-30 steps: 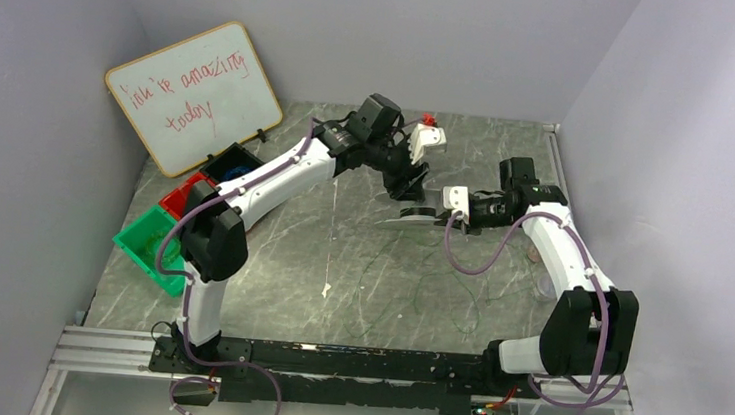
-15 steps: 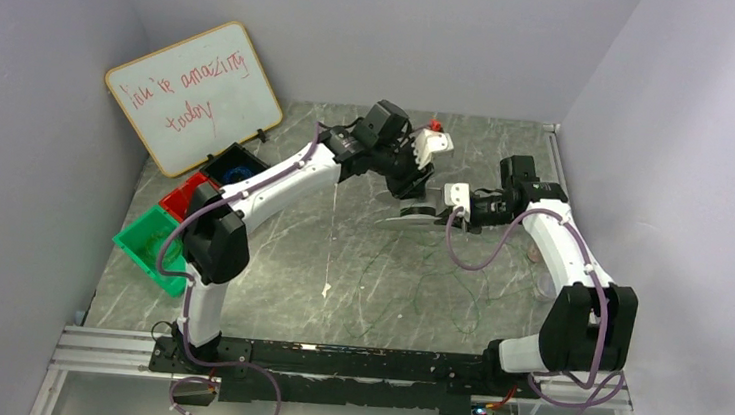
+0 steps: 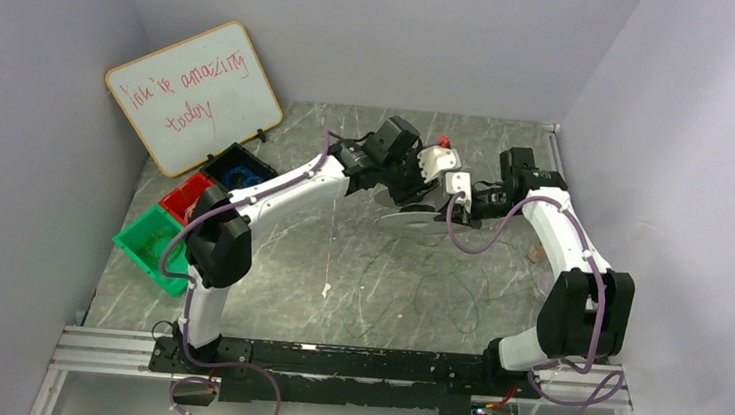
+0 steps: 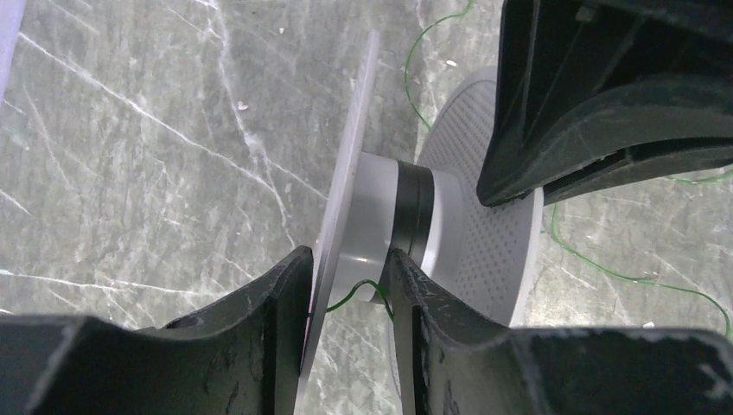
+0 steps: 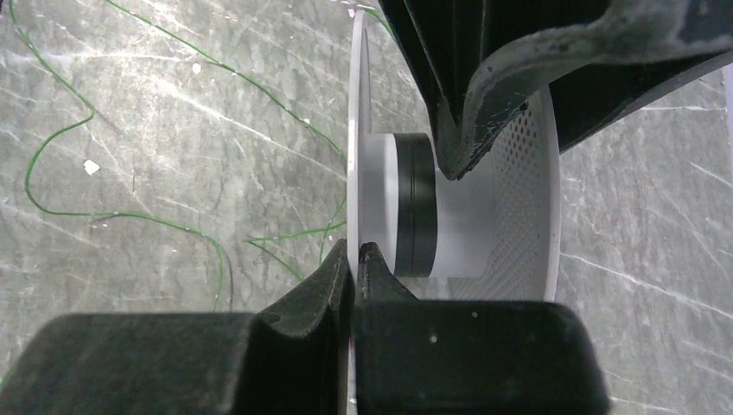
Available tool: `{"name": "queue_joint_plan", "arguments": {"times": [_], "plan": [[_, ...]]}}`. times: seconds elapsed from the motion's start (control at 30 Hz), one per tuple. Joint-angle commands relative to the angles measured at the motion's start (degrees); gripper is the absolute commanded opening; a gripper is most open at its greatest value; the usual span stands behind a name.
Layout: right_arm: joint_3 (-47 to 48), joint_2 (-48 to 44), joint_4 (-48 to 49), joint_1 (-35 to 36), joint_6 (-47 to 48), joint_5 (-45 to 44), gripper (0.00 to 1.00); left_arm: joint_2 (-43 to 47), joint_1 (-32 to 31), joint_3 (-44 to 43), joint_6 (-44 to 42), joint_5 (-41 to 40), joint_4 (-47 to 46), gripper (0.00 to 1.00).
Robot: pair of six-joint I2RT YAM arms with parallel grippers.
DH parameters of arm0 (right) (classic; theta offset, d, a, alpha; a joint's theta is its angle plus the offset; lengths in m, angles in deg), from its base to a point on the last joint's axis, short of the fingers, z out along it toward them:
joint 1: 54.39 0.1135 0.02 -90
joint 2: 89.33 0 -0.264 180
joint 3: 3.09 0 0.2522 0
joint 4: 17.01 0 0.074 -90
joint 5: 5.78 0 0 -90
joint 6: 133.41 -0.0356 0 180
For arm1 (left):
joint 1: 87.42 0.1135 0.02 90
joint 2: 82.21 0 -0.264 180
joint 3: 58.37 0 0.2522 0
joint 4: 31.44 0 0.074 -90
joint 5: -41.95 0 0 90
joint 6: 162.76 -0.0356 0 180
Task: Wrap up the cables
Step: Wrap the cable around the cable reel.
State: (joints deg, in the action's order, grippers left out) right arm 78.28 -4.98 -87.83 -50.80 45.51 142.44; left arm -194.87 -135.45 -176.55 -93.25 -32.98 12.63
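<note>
Two grippers meet at a white spool, 1 o'clock on the worktop. Right gripper jaws clamp its thin flange; left gripper jaws stand apart astride the opposite flange's rim, a strand looped between. Most green cable lies loose at the spool's 5 o'clock. Winding looks barely started; next, pinch the strand and lead it round the hub.

Two white arms with black joints, purple hoses.
</note>
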Motion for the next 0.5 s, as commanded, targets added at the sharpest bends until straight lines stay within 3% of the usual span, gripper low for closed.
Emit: {"name": "queue_joint_plan", "arguments": {"times": [0.0, 0.47], "plan": [[2.30, 0.11, -3.35, -0.70, -0.33, 4.40, 0.00, 2.45, -0.61, 0.89, -1.11, -4.03, -0.70, 0.43], [2.43, -0.26, -3.97, -2.42, 0.91, 5.12, 0.00, 4.71, -0.57, 4.57, -2.03, -5.19, -1.71, 0.31]]}}
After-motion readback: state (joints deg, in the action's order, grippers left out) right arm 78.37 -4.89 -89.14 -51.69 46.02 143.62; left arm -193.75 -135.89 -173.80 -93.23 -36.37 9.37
